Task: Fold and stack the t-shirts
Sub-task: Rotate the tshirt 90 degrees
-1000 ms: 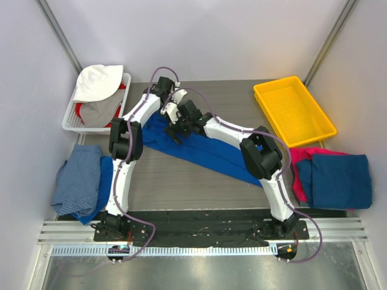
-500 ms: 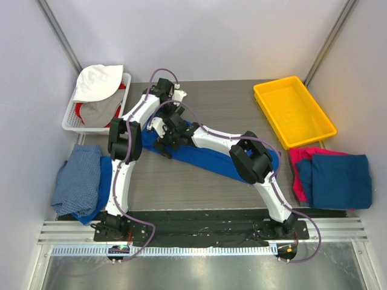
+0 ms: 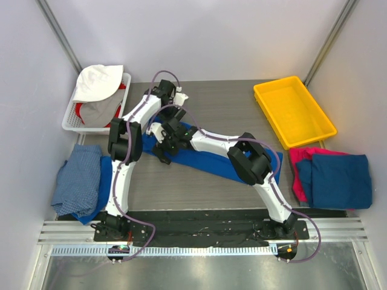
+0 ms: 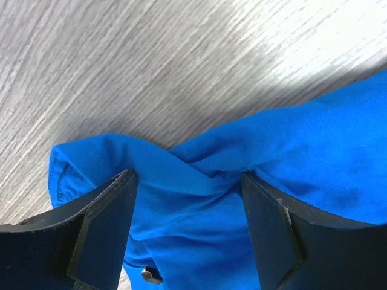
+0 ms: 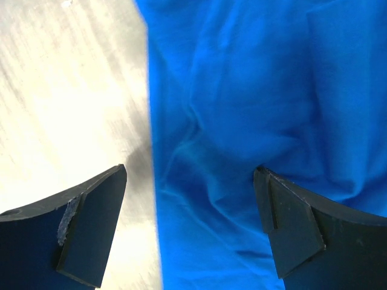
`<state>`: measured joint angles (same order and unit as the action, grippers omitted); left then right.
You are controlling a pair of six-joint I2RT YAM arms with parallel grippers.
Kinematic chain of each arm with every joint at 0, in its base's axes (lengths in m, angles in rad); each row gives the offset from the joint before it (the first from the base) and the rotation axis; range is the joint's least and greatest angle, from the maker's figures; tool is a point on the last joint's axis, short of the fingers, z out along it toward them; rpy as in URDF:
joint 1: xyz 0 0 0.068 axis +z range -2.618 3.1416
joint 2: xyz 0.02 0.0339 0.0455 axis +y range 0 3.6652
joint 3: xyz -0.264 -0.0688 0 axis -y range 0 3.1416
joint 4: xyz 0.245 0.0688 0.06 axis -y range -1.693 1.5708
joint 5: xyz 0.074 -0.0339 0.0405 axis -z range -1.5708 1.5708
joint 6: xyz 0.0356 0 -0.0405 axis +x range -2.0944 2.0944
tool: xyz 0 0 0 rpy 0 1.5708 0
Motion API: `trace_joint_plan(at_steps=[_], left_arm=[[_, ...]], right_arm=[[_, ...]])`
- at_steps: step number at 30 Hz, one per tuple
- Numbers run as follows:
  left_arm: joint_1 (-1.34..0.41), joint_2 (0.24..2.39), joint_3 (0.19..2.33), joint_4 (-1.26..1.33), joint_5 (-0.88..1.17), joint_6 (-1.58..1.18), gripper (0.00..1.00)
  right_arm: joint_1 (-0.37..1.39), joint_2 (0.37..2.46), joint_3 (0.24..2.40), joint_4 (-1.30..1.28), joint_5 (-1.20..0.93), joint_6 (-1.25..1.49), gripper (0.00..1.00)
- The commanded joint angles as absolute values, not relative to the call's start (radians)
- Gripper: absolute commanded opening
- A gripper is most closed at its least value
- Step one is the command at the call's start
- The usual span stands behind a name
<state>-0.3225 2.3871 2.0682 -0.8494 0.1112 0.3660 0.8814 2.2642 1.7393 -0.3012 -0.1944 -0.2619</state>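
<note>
A royal blue t-shirt (image 3: 208, 162) lies as a long crumpled strip across the middle of the table; no chest print shows. My left gripper (image 3: 171, 110) hangs open over the shirt's far left end, and the left wrist view (image 4: 188, 181) shows bunched blue cloth between its fingers (image 4: 103, 223). My right gripper (image 3: 161, 144) is open just nearer, and the right wrist view (image 5: 190, 175) shows it straddling the shirt's edge, with one finger (image 5: 91, 223) over bare table. Neither gripper holds cloth. A folded dark blue shirt (image 3: 338, 180) lies on a magenta pink one (image 3: 296, 172) at the right.
A yellow tray (image 3: 293, 112) stands at the back right. A white basket (image 3: 71, 124) holding white, grey and red cloth stands at the back left. A light blue checked cloth (image 3: 75, 181) lies over another blue one (image 3: 104, 190) at the left edge.
My right gripper has moved left and nearer along the blue shirt. The shirt was already a long strip and has kept about the same shape. The left gripper has barely moved.
</note>
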Motion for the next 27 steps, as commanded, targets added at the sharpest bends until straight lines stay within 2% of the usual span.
trace_joint_plan(at_steps=[1,11,19,27], left_arm=[[-0.344,2.375,2.123,-0.919,0.133,0.362,0.75],[-0.345,2.477,2.249,-0.922,0.072,0.382,0.75],[-0.345,2.470,2.143,-0.856,0.014,0.422,0.74],[-0.336,2.525,2.166,-0.808,-0.092,0.456,0.74]], right_arm=[[0.914,2.270,1.712,-0.262,-0.258,-0.201,0.94],[0.939,2.224,1.596,-0.265,-0.284,-0.176,0.93],[0.937,2.184,1.511,-0.265,-0.267,-0.179,0.92],[0.937,2.166,1.493,-0.281,-0.247,-0.198,0.92]])
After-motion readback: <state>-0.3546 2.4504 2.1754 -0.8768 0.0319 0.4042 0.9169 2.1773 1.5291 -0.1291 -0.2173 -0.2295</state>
